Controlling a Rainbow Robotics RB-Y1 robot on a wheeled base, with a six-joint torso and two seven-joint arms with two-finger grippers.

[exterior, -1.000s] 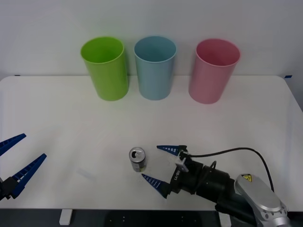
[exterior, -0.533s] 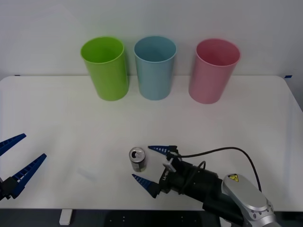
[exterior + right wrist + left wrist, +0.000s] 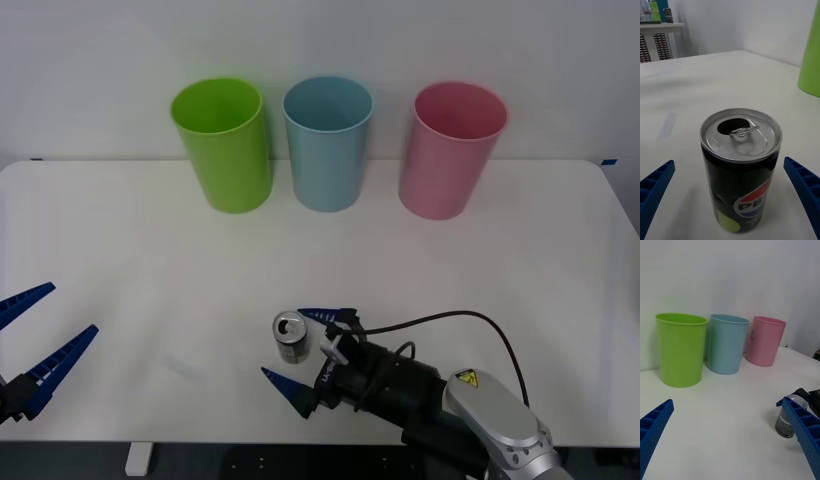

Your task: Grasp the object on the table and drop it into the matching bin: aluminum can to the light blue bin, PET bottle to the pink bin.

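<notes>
The aluminum can [image 3: 291, 338] stands upright near the front middle of the white table [image 3: 520, 250]. It has a silver top with a pull-tab and a dark and green printed body [image 3: 742, 176]. My right gripper [image 3: 282, 342] is open, one blue finger on each side of the can, and neither finger touches it in the right wrist view. My left gripper [image 3: 72, 308] hangs open at the table's front left, well away from the can [image 3: 785, 424]. The light blue bin [image 3: 327, 145] and the pink bin [image 3: 452, 150] stand at the back.
A lime green bin [image 3: 225, 145] stands left of the light blue one, all three in a row against the wall. A black cable [image 3: 440, 322] loops over my right wrist. Bare tabletop lies between the can and the bins.
My right gripper has slid left along the table so that its open fingers now flank the can. The can and the left arm have not moved.
</notes>
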